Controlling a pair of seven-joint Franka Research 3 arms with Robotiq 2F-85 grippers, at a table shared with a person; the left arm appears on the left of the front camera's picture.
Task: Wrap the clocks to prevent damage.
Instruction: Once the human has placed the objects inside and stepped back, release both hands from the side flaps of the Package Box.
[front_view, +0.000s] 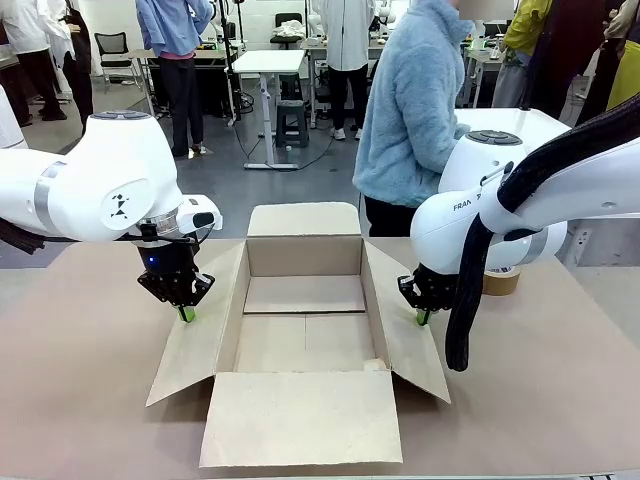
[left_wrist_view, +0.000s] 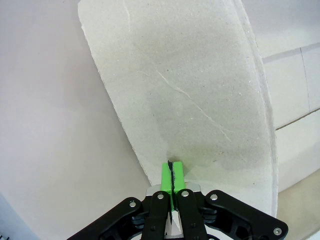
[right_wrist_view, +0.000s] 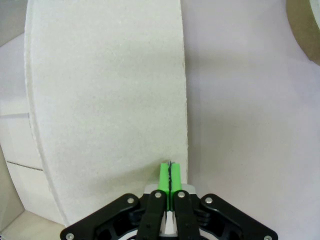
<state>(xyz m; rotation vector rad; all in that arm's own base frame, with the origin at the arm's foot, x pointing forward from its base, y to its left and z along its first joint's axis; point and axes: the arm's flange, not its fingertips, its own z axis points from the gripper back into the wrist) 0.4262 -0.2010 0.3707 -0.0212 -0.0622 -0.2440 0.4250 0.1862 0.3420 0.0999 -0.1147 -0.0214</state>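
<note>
Step in hand, as I read it: not wrapping proper but box prep. Both arms pin the side flaps of the cardboard box (front_view: 305, 255) open so sth can go in. Box sits mid worktop (front_view: 80, 400), all 4 flaps splayed, and the floor inside looks like bare cardboard. Where the clocks are I cannot tell: no bubble-wrap bundle I can make out in or beside the box.

Left pincer (front_view: 186, 313): narrow, closed w/ nothing between, green pads (left_wrist_view: 166, 175) pressed together, tips down on the left flap (front_view: 205, 325) near its outer edge. Right pincer (front_view: 422, 317): same, closed on nothing, pads (right_wrist_view: 164, 176) together, tips on the right flap (front_view: 405, 335) close to its outer edge. Whether the tips bear hard or just touch, can't say.

Person (front_view: 415, 110) in a pale blue fleece stands at the far side, turned sideways, hands hidden. Tape roll (front_view: 503, 283) sits on the worktop just behind the right arm.

Next move, my guess: hold both flaps down & steady, w/ no sideways drag (box prob. light, could slide), until the bundle is lowered in. Then lift straight up off the flaps, clear of the opening, so they can be folded & taped. Risk: an uneven push on one flap tips or skews the box.
</note>
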